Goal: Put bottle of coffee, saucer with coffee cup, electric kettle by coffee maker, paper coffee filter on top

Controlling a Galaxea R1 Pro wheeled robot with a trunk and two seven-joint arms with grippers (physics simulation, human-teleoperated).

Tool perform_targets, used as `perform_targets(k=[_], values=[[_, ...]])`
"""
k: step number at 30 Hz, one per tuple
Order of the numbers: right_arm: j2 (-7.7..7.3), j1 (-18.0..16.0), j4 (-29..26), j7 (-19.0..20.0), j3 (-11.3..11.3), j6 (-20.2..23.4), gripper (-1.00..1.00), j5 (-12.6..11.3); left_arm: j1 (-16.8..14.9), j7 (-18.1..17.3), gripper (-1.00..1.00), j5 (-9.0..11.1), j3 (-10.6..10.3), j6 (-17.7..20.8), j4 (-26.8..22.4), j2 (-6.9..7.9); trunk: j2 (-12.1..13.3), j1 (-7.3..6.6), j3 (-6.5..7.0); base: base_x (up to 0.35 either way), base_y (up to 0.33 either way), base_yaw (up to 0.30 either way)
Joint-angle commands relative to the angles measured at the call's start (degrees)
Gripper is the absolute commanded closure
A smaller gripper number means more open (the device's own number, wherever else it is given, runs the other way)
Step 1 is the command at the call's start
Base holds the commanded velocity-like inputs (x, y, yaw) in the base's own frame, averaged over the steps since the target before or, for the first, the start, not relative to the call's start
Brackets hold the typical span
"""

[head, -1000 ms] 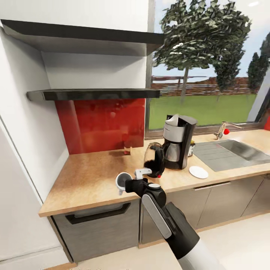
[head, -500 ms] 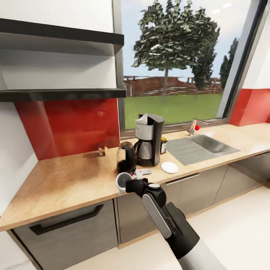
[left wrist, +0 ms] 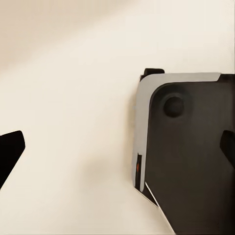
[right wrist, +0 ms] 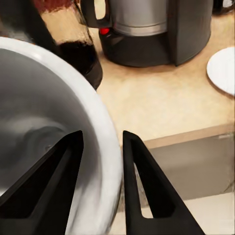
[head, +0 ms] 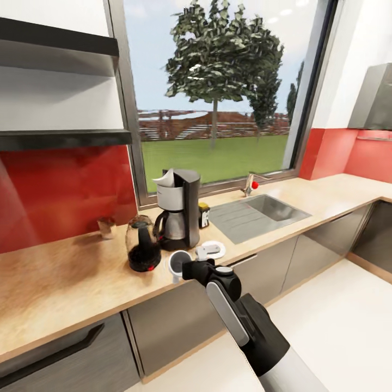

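1. The coffee cup (head: 178, 263) is held on its side by the right pincer (head: 191, 268), in front of the surface's (head: 65, 283) front edge; in the right wrist view one finger is seen inside the cup (right wrist: 49, 147) and the other (right wrist: 142, 186) outside, closed on its white rim.
2. The coffee maker (head: 178, 208) is seen standing on the surface before the window, with the paper coffee filter (head: 166, 178) sitting on its top.
3. The electric kettle (head: 142, 250) is placed just beside the coffee maker, on the side away from the sink (head: 256, 215), its red switch low at the front.
4. The bottle of coffee (head: 204, 215) is found just beside the coffee maker on the sink side, partly hidden behind it.
5. The saucer (head: 213, 249) is laid flat on the surface near the front edge, in front of the coffee maker and partly covered by the pincer's upper finger.
6. In the left wrist view, two dark fingertips (left wrist: 10, 154) of the left pincer (left wrist: 117, 154) are seen at opposite edges, set wide apart with nothing between them, over a pale floor and part of the robot's base (left wrist: 191, 156).
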Motion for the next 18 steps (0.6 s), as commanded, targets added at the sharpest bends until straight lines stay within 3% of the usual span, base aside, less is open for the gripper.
perform_targets(k=[1, 11, 18], values=[[0.0, -0.1, 0.0, -0.6, 0.1, 0.1, 1.0, -0.6, 0.0, -0.3, -1.0, 0.3, 0.1, -0.1, 0.0, -0.06, -0.1, 0.06, -0.13, 0.238, -0.2, -0.264], [-0.09, -0.1, 0.0, -0.6, 0.0, 0.1, 1.0, -0.3, 0.0, -0.1, -1.0, 0.3, 0.0, 4.9, 0.0, -0.61, -0.1, 0.06, -0.13, 0.238, -0.2, -0.252], [-1.51, -0.1, 0.0, -0.6, 0.0, 0.1, 1.0, -0.4, 0.1, 1.0, -1.0, 0.2, 0.0, 5.1, 0.1, -0.79, -0.1, 0.06, -0.13, 0.238, -0.199, -0.029]])
